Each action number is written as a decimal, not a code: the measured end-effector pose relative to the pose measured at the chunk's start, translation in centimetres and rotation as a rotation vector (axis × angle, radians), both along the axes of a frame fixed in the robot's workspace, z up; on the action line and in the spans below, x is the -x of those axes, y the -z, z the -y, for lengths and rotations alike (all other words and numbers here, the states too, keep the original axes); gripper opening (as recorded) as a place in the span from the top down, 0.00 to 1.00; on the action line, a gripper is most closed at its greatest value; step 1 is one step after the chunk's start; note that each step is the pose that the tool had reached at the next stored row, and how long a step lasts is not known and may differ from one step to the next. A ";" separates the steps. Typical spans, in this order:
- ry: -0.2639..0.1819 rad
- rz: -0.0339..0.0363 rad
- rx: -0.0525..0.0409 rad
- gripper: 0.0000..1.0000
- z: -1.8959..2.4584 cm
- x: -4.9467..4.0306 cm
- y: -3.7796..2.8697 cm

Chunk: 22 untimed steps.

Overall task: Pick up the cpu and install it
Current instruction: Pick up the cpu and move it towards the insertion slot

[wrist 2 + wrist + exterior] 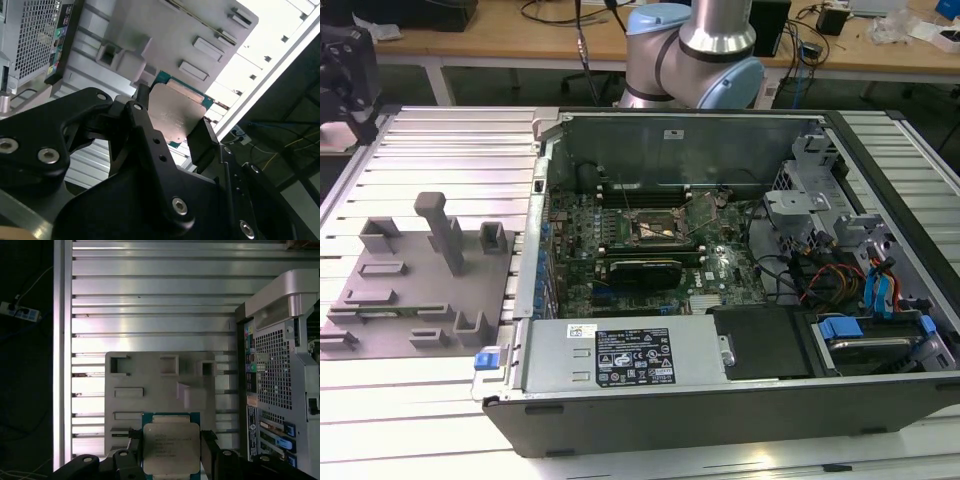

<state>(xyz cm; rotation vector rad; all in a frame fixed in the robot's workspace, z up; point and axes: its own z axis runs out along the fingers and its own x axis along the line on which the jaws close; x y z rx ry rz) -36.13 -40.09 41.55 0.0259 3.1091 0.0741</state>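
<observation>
Over the grey plastic fixture plate [150,375], in the first wrist view: small flat square cpu [171,447], silvery metal top, green rim. Clamped by two opposite edges in the black two-fingered gripper [170,444]; claw clenched on the chip. Metal face turned toward the wrist camera, chip lying flat and about parallel to the plate. Square, so no long axis to reckon with. Judged lifted off the plate rather than seated in a pocket; the gap itself not checkable.

Likely destination, in the exterior view: metal-framed socket [655,228] mid-board inside the open dark grey computer case [720,420], its frame appearing hinged up. Well apart from the fixture plate, toward the exterior view's right of it, beyond the case's side wall. Long black expansion card [642,270] just beside the socket, on the near side.

Surface: ribbed aluminium table [430,130], pale and reflective, bearing both plate and case.

Room: wooden benches [500,40] behind, strewn with cables; pale blue and silver arm [695,50] rising at the case's far edge.
</observation>
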 end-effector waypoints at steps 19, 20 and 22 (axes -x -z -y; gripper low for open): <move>0.000 0.0000 0.0000 0.45 0.00 -4.93 0.00; 0.000 -0.0001 0.0000 0.45 0.00 -5.25 0.00; 0.000 -0.0001 0.0000 0.45 0.00 -5.97 0.00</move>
